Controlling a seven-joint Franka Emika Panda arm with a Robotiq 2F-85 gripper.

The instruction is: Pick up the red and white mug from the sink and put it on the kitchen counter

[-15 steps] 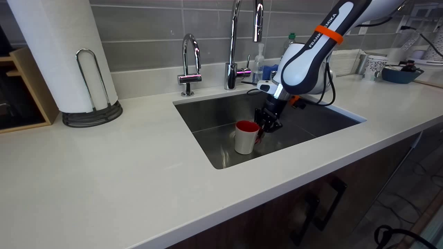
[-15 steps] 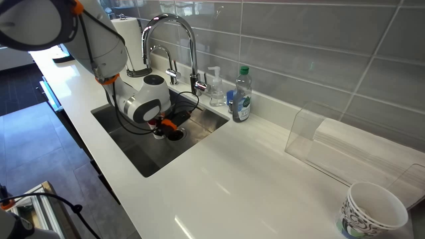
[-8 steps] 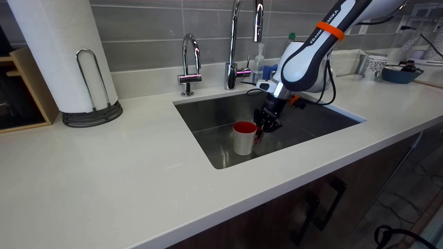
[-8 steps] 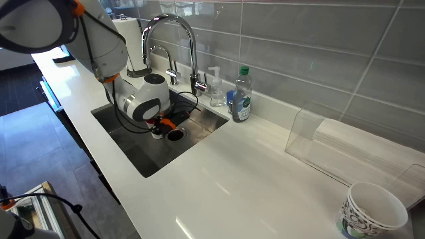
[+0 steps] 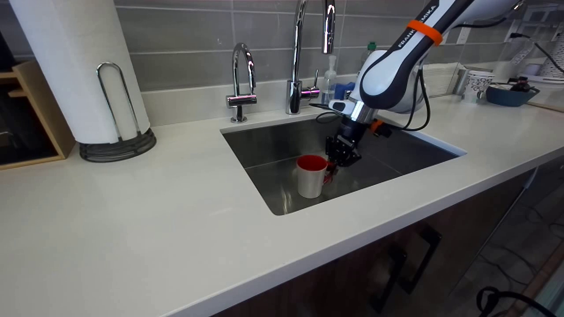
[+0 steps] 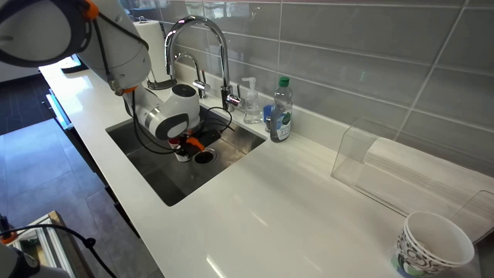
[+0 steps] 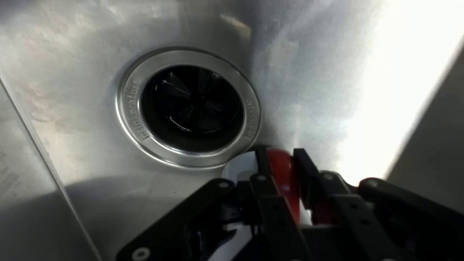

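We see a white worktop (image 5: pixel 185 220) around a steel sink (image 5: pixel 264 143), a robot arm (image 5: pixel 387 79) angled into it. Inside, just beside the tool (image 7: pixel 281 154), the red-and-white mug (image 5: pixel 309 182) stands upright, its red handle (image 7: pixel 286 174) turned toward the tool and apparently pinched in its jaws. We read “FRANK” on the arm, “insinkerator” on the drain ring (image 7: pixel 132 105).

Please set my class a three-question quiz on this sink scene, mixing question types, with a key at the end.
1. Short answer: in the wrist view, which part of the mug shows between the fingers of the gripper?

2. True or false: the mug stands on the kitchen counter.

3. Multiple choice: in an exterior view, what colour is the cap of the labelled bottle? A) red B) green C) white

Key:
1. The red handle.
2. False; it is in the sink.
3. B.
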